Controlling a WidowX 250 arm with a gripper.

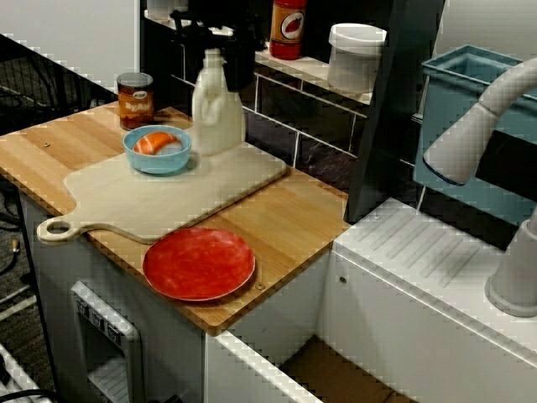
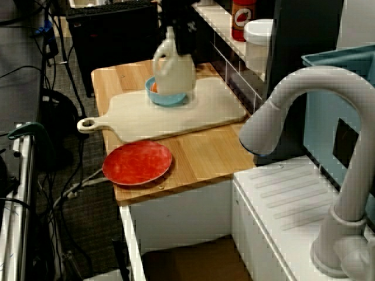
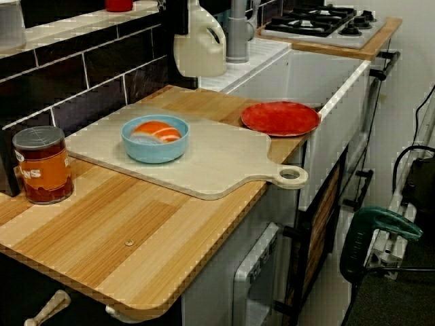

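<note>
— The tool (image 2: 179, 32) is clenching the white jug (image 1: 217, 109) by the neck, just over the board (image 1: 168, 197), beside the blue bowl (image 1: 157, 149).
— Stiff, slick plastic, likely sloshing inside; the neck is probably giving the surest hold.

Black boxy hand (image 2: 179, 36), dark arm (image 2: 177, 8) above; finer details seemingly indistinct

Dark gripper (image 2: 183, 41) hangs down from above — jaws clamped shut.

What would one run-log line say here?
jaws: shut on white jug | jug: hangs above wooden counter, near blue bowl | also: cutting board, red plate
</note>
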